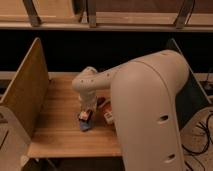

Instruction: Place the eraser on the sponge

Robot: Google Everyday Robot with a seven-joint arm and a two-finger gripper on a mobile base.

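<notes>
- One eraser (85,115): a small white block with a reddish stripe. It is at the tip of the gripper (86,109), left of the table's middle.
- One sponge (86,125): a flat blue-grey pad lying on the wood, directly on the near side of the eraser. The eraser meets the sponge's far end. I cannot tell whether it rests on the pad or hangs just over it.
- One other small orange-red and white item (108,116): it lies on the table just right of the eraser and sponge, apart from both, close against the arm's big shell.
- One wooden table (55,135), with two upright side boards. A pale wooden board (26,92) stands along the left edge and a dark board (195,97) along the right, so the top forms an open bay.
- All three small things lie in this bay, grouped around the middle, well clear of the left board.
- One arm (147,107): its cream shell fills the near right and hides much of the table's right half. From there it arches leftward and away to a rounded wrist housing (88,82) over the table's middle.
- The gripper points straight down from that wrist, low over the wood and right above the eraser and the sponge's far end.
- I cannot tell whether the gripper is clamping the eraser or has let it go, because the tip and the block run together.
- A few dark cables (204,131) lie on the floor at the right, outside the dark board.
</notes>
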